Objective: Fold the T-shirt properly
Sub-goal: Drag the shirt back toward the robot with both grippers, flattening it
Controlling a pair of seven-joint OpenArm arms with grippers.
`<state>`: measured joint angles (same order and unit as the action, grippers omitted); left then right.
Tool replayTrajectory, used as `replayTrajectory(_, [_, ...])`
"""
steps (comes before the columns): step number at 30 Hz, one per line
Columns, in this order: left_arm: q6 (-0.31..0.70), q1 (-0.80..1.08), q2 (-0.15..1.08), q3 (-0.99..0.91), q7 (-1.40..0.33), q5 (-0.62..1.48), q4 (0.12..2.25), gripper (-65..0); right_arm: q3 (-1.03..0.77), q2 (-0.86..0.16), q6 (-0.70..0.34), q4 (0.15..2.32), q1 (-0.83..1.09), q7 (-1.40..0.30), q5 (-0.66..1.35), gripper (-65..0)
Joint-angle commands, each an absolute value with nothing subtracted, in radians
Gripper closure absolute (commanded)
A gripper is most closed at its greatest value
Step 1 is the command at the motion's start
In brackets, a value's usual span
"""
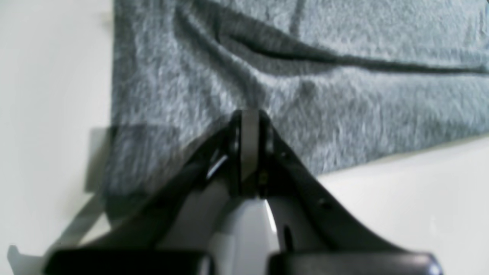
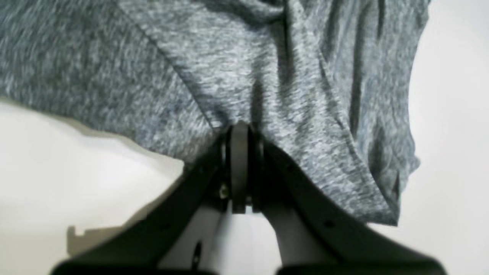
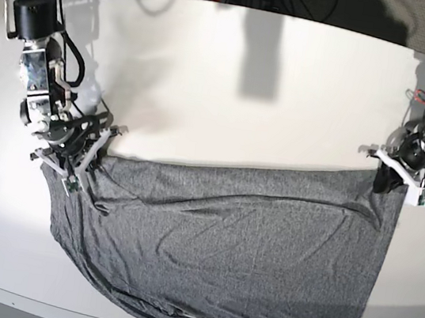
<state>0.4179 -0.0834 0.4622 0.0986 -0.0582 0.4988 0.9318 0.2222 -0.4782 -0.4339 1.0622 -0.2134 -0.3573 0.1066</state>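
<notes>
Two grippers, left and right, have jaws pinching the T-shirt at its upper corners.

The heather-grey T-shirt lies spread and wrinkled across the white table, one long sleeve trailing below.

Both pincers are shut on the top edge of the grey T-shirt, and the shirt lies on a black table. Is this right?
One thing is wrong: the table is white, not black, as the base view shows. The rest holds: the left pincer and the right pincer are shut on the top edge of the grey T-shirt.
</notes>
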Motion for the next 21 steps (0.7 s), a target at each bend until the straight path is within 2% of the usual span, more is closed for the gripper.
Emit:
replayTrajectory(1, [0.397, -0.065, 0.489, 0.098, -0.136, 0.469, 0.931, 0.0, 0.221, -0.502, -0.447, 1.079, -0.181, -0.426, 0.096, 0.0])
replayTrajectory(6, [0.397, 0.006, 0.517, 0.097, -0.138, 0.469, 0.994, 0.0, 0.221, -0.562, -0.405, 1.205, -0.058, -0.428, 0.167, 0.0])
replayTrajectory(13, [0.395, 0.157, 0.566, 0.088, -0.138, 0.468, 1.147, 0.0, 0.203, -0.585, -0.328, 1.380, 0.125, -0.469, 0.157, 0.0])
replayTrajectory(21, [0.397, 0.373, 0.561, -0.141, -0.118, 0.472, 1.262, 0.0, 0.036, -0.571, -0.314, 1.598, 0.411, -0.464, 0.161, 0.0])
